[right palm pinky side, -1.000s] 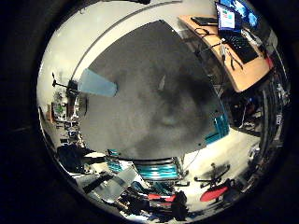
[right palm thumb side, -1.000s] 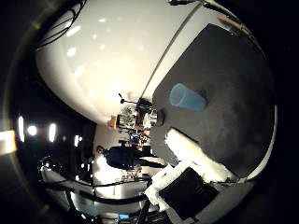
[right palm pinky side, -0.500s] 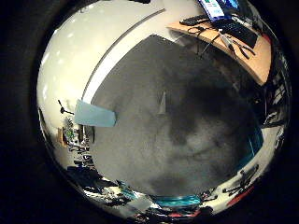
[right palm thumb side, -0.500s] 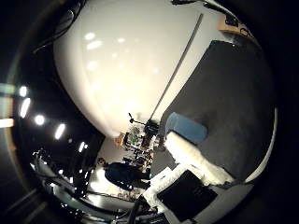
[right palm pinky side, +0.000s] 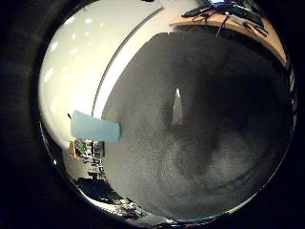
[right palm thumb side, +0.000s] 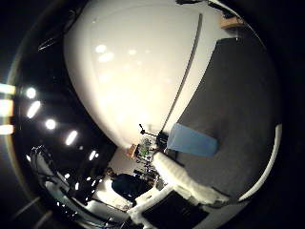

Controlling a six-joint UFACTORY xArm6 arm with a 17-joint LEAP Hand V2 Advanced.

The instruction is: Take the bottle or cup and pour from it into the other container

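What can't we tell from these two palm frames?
- Second container: not in either view; only the blue cup on the dark mat shows.
- Cup contents: its opening faces away in both views.
- Robot hand: only a white part at the thumb-side view's edge; the rest is cut off, so its finger pose is unclear.
- Pale sliver on the mat: too small to identify.
- Desk items: cut off at the little-finger-side view's edge.

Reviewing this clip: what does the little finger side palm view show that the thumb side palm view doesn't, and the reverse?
Only the little finger side view shows more than a corner of the wooden desk beyond the dark grey table surface. Only the thumb side view shows the hand, a white finger reaching in beside the cup. Both show the light blue cup on that table surface and the white wall behind.
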